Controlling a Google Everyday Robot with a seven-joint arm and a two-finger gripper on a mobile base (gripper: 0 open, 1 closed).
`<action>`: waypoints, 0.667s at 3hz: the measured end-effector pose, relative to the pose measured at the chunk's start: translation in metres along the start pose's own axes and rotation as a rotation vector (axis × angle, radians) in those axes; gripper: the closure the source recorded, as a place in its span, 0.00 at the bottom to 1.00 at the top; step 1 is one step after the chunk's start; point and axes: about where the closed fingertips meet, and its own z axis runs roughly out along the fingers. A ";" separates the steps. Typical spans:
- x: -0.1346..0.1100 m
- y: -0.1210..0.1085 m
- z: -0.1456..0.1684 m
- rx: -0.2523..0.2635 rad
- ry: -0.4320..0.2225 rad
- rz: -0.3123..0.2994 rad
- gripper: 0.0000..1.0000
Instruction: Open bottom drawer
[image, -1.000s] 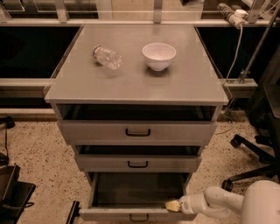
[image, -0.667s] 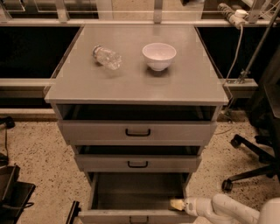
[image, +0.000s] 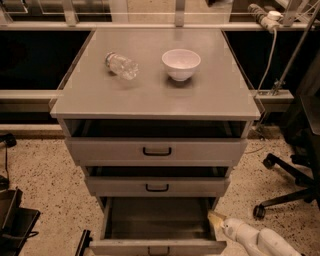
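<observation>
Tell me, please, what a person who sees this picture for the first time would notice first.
The bottom drawer stands pulled far out at the foot of the grey cabinet, its plain grey inside showing. The gripper of a white arm sits low on the right, close to that drawer's right wall. On the cabinet top, a white bowl stands beside a clear bottle lying on its side.

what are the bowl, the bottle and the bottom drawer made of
Bowl: likely glazed ceramic, white and opaque with a soft shine. Bottle: looks like clear plastic, see-through with glints, lying on its side. Bottom drawer: probably painted metal or laminate, flat matte grey. The gripper sits at the drawer's right wall.
</observation>
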 end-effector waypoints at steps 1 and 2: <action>0.000 0.000 0.000 0.000 0.000 0.000 0.40; 0.000 0.000 0.000 0.000 0.000 0.000 0.16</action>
